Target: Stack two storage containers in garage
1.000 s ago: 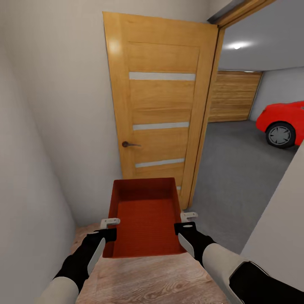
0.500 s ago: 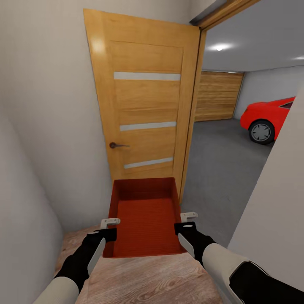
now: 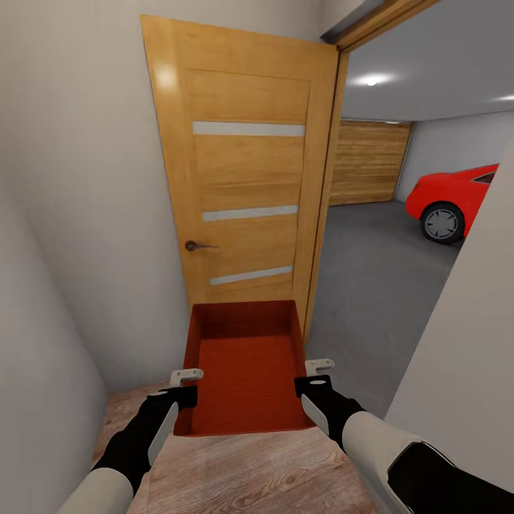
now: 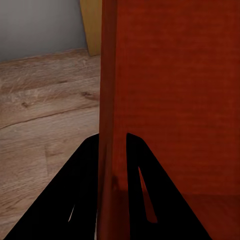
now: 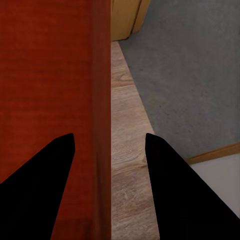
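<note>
Robot at the garage threshold: left end effector (image 3: pixel 187 385) pinches one side wall of an orange-red storage container (image 3: pixel 246 371), right end effector (image 3: pixel 318 375) straddles the opposite wall with its fingers spread, the bin held above wood planks; the open door (image 3: pixel 243 178) stands close ahead, likely to clip the bin's far corner before the concrete floor (image 3: pixel 378 285) beyond

A honey-coloured door (image 3: pixel 243 171) with three pale strips is seen open against a white wall (image 3: pixel 78 178). Light wood flooring (image 3: pixel 250 471) is laid underfoot. Beyond, grey concrete (image 3: pixel 378 271), a plank garage door (image 3: pixel 368 163), a red car (image 3: pixel 457 200) and a lit ceiling lamp (image 3: pixel 371 81) are observed.
</note>
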{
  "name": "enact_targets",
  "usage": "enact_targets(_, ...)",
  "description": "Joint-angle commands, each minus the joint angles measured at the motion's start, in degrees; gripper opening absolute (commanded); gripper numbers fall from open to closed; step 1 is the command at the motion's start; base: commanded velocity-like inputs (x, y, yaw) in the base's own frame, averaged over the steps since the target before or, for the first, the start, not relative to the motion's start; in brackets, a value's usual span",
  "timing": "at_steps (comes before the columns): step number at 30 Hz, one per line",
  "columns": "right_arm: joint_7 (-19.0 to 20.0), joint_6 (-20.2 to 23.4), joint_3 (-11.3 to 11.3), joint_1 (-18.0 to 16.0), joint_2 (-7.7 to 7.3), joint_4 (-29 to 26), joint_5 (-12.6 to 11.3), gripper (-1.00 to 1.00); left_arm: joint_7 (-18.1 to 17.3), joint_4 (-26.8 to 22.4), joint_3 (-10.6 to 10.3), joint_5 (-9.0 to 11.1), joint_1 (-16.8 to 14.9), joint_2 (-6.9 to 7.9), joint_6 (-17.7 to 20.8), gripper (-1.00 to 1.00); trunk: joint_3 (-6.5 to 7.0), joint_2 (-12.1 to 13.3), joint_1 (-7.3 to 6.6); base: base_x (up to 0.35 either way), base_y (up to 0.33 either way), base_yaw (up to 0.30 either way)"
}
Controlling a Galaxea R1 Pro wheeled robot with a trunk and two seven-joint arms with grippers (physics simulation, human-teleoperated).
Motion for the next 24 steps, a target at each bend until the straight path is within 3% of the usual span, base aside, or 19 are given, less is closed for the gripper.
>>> enact_targets(1,0.4,0.3,2.2,0.0,-0.05,0.0,-2.3,-1.00,0.9,-0.2,0.0,-1.8,-0.1,0.29,-1.8,-1.00,-0.14,-0.1,0.04,0.000,0.000,0.000)
enact_targets(13,0.4,0.3,2.2,0.0,-0.12,0.0,-2.3,-1.00,0.9,-0.2,-0.1,-1.8,-0.1,0.29,-1.8,-1.00,-0.14,-0.1,0.04,0.000,0.000,-0.012)
enact_targets(24,0.4,0.3,2.2,0.0,-0.06,0.0,-2.4,-1.00,0.8,-0.1,-0.1,-1.8,-0.1,0.29,-1.8,-1.00,-0.14,-0.1,0.04,0.042,0.042,-0.220)
